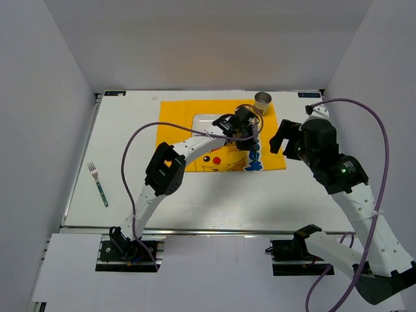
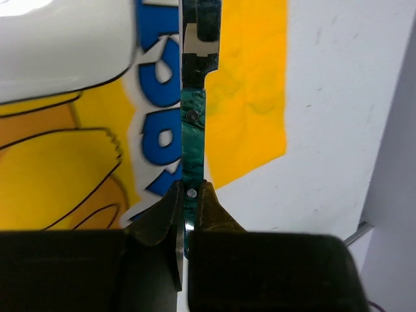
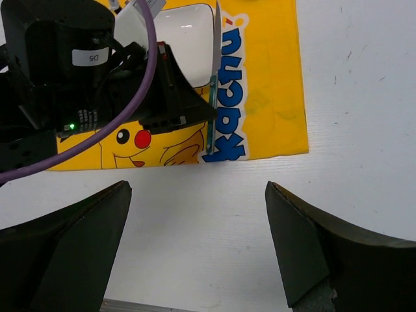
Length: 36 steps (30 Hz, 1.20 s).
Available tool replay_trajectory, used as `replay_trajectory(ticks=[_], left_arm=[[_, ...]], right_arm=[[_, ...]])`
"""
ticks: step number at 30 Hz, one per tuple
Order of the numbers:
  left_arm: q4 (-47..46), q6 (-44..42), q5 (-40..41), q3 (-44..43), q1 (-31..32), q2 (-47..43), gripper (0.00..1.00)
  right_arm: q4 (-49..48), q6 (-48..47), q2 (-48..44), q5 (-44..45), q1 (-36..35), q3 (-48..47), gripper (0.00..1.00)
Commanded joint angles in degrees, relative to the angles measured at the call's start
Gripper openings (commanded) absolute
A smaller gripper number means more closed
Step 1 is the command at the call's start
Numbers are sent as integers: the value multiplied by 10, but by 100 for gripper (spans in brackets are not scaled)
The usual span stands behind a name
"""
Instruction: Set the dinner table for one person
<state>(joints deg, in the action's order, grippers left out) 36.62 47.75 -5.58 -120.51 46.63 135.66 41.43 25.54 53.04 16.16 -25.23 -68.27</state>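
The dinner table [image 1: 195,195] is a large white tabletop. On it lies a yellow cartoon placemat [image 1: 270,140] with a small white plate [image 1: 207,121]. My left gripper [image 1: 250,138] is shut on the green handle of a knife [image 2: 193,130], held low over the placemat's blue lettering just right of the plate [image 2: 58,45]. I cannot tell whether the knife touches the cloth. The knife also shows in the right wrist view [image 3: 212,117]. My right gripper [image 1: 281,138] is open and empty [image 3: 198,214], just off the placemat's right edge.
A metal cup [image 1: 263,101] stands at the placemat's far right corner. A fork [image 1: 97,184] with a green handle lies on the table at the far left. The left arm's purple cable arcs over the placemat's left side. Grey walls enclose the table.
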Motion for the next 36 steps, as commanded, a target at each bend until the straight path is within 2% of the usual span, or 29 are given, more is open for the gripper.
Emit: replay_trajectory(ticks=[1, 15, 36], left_arm=[[-74, 28, -17, -45, 17, 15, 0], [-197, 83, -27, -67, 22, 91, 0], [-227, 122, -33, -79, 22, 133, 0]], right_arm=[[15, 4, -13, 9, 1, -19, 89], [15, -8, -29, 10, 4, 15, 89], [-1, -12, -39, 10, 4, 44, 89]])
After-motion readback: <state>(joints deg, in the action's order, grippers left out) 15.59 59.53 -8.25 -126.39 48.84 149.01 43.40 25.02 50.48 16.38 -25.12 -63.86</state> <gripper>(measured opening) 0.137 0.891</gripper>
